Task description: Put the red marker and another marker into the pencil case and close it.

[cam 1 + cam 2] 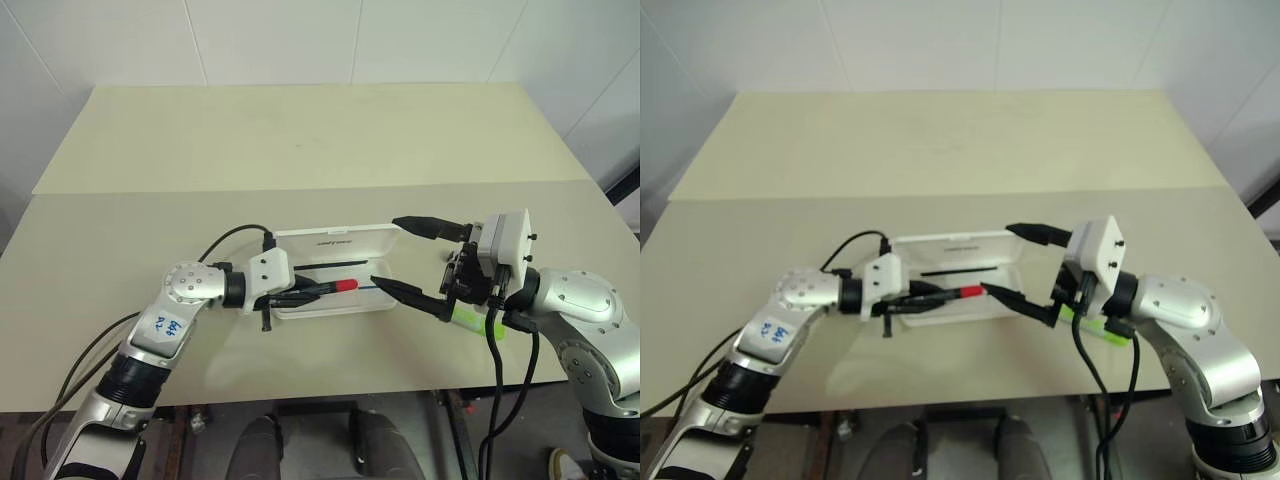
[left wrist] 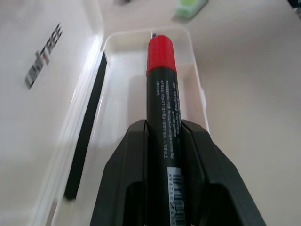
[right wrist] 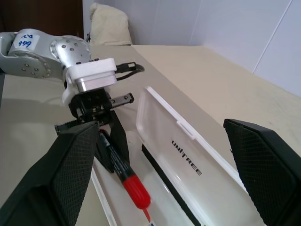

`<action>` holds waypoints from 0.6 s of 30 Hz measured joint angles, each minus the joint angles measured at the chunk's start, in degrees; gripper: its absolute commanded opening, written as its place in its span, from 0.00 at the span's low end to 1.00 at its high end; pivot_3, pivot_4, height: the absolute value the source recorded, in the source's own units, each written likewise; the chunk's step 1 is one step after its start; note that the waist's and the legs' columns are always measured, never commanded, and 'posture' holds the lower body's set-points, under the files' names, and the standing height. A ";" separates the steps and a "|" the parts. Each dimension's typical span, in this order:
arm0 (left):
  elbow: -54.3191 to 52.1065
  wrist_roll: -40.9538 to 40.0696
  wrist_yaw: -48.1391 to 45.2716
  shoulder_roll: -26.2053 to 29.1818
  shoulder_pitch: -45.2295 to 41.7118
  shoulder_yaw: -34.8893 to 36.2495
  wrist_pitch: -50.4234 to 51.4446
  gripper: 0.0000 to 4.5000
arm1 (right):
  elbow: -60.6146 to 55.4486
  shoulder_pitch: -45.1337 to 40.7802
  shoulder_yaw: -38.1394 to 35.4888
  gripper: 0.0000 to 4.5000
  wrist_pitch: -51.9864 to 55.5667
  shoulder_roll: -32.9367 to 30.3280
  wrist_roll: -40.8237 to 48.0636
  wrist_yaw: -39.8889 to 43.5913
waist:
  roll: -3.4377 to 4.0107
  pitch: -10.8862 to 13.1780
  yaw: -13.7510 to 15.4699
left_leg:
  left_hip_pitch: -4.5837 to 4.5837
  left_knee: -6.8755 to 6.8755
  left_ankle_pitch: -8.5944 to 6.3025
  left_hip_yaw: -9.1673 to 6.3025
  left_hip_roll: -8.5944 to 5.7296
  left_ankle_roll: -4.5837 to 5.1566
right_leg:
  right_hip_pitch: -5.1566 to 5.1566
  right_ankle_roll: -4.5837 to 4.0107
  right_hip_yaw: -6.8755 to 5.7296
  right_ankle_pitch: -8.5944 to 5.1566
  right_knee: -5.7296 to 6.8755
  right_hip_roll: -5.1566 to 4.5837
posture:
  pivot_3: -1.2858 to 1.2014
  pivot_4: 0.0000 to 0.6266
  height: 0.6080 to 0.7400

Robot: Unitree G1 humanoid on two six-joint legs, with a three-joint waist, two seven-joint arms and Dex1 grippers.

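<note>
The white pencil case lies open mid-table, its lid tipped up at the back. My left gripper is shut on the red marker. It holds the black barrel level just above the tray, with the red cap pointing toward the case's right end. My right gripper stands wide open at that right end, one finger by the lid and one by the tray's front corner, holding nothing. The lime-green marker lies on the table under my right wrist, partly hidden by it.
A thin black strip lies along the tray's back wall. The beige table stretches far behind the case, with a seam across it. Its front edge runs close below both arms. A black cable loops from my left wrist.
</note>
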 measured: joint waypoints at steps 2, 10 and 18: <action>0.00 0.99 0.90 -0.30 -0.41 -0.28 0.31 0.14 | -0.23 0.00 0.00 1.00 0.19 0.00 0.12 -0.44 | 0.00 0.00 -0.03 | 0.01 0.00 0.00 -0.01 0.01 0.00 | 0.00 0.00 0.00 0.00 0.02 0.02 | 0.52 0.24 1.00; 0.87 4.61 3.76 -0.95 -2.22 -1.15 0.74 0.14 | -0.47 -0.23 0.00 1.00 0.88 0.02 0.41 -1.31 | 0.00 0.00 0.05 | 0.00 0.02 0.00 -0.03 0.00 0.01 | 0.00 0.02 0.00 0.00 0.04 0.02 | 0.52 0.24 1.00; 2.21 6.93 5.48 -2.61 -2.37 -1.64 -0.61 0.14 | -0.73 -0.45 0.01 1.00 0.98 0.06 0.52 -1.83 | 0.00 0.00 0.06 | 0.00 0.02 0.01 -0.04 0.00 0.00 | 0.00 0.03 0.00 0.00 0.06 0.03 | 0.52 0.24 1.00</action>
